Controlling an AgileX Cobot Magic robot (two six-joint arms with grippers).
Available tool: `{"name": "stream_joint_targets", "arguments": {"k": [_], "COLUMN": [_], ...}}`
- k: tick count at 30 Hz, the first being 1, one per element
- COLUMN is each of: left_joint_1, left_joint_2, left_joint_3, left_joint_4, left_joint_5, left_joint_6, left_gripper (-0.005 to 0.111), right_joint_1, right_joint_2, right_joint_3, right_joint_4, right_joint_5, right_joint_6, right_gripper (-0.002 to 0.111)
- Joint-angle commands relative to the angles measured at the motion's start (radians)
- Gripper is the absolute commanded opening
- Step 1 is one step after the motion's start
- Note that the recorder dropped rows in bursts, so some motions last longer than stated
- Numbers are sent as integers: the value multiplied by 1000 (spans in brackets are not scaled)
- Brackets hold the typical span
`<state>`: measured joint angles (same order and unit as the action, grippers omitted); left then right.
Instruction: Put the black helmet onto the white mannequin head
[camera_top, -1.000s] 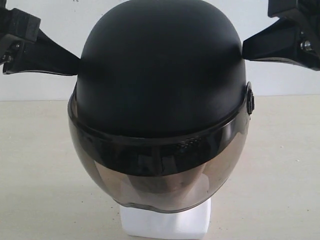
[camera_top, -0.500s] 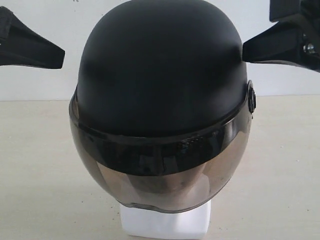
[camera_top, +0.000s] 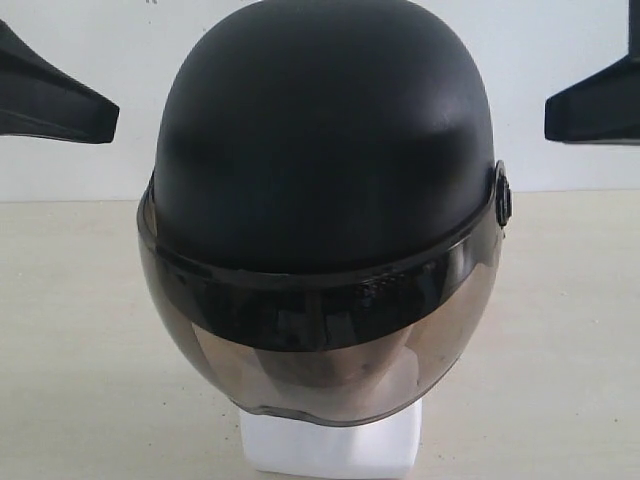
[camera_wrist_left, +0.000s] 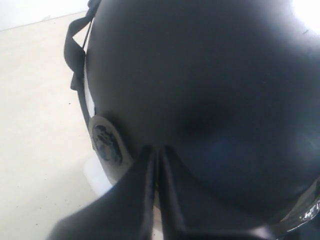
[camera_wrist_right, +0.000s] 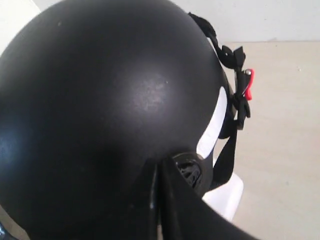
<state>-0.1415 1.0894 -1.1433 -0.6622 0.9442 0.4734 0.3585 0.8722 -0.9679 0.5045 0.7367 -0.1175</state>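
Plain white wall (camera_top: 560, 30) at the back, pale beige worktop (camera_top: 80, 330) underneath, and dead centre the black helmet (camera_top: 320, 150) is sitting on the white mannequin head (camera_top: 330, 448), with only the blocky neck base poking out below. The smoky brown visor (camera_top: 320, 350) is down over the front, so the face behind the tint is too dim to make out. On the right arm's side of the shell there's a round pivot disc (camera_top: 500, 195) where the visor hinges. Up beside the dome, the left claw (camera_top: 95, 115) hangs off one side and the right claw (camera_top: 565, 112) off the other, both clear of the shell and touching nothing. The left wrist camera shows its fingers (camera_wrist_left: 135, 190) pressed together with just a thin seam, clenched on nothing. Same deal on the right wrist camera, where that claw is squeezed closed and empty; past it a red strap buckle (camera_wrist_right: 248, 82) hangs on the black strap (camera_wrist_right: 227, 150) by the helmet's rim, with a sliver of white head under that rim.
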Motion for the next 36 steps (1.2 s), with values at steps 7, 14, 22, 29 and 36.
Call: {"name": "stream_joint_targets", "arguments": {"k": [7, 14, 22, 29, 36], "left_joint_1": [-8, -8, -8, -8, -8], "left_joint_2": [7, 7, 35, 93, 99], "left_joint_3": [3, 3, 3, 3, 3], "left_joint_4": [-13, -21, -21, -4, -13], "left_joint_5": [-4, -17, -17, -19, 6], "left_joint_6": [-10, -10, -2, -2, -2], "left_gripper": [4, 4, 4, 4, 4], "right_joint_1": [0, 0, 0, 0, 0], "right_joint_2": [-1, -1, 14, 56, 85], "right_joint_3": [104, 153, 157, 157, 157], "right_joint_4": [43, 45, 109, 160, 158], "right_joint_5": [-10, -95, -143, -149, -192], "right_joint_6": [-21, -26, -38, -102, -103], "right_gripper": [0, 0, 0, 0, 0]}}
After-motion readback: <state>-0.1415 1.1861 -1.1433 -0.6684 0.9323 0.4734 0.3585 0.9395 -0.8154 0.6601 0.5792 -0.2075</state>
